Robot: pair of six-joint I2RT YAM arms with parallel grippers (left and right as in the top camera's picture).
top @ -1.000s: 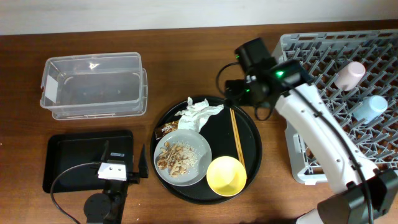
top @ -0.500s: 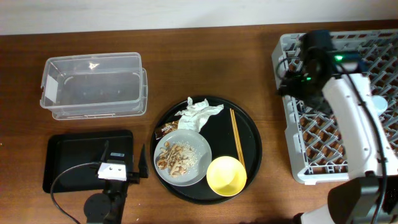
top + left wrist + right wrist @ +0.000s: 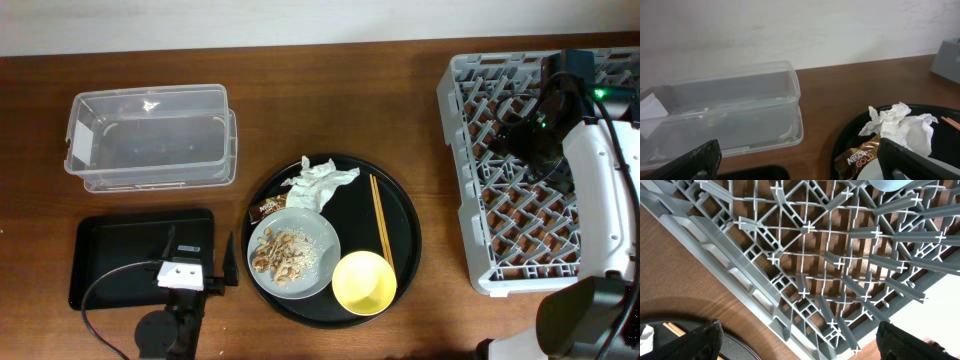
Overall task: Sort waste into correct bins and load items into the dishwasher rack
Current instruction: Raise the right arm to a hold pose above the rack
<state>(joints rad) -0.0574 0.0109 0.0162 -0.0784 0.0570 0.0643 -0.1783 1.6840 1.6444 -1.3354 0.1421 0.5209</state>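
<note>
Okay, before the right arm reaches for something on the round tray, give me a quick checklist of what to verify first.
1. Right fingers open and empty: ok, nothing between them, only the rack below.
2. Left fingers open and empty: ok.
3. Plate free of waste: not ok, food scraps lie on it.
4. Clear tub ready for waste: ok, open, no waste seen inside.
5. Chopsticks reachable: ok, lying uncovered on the round tray.
6. Room in the rack: ok, many open cells show.
</note>
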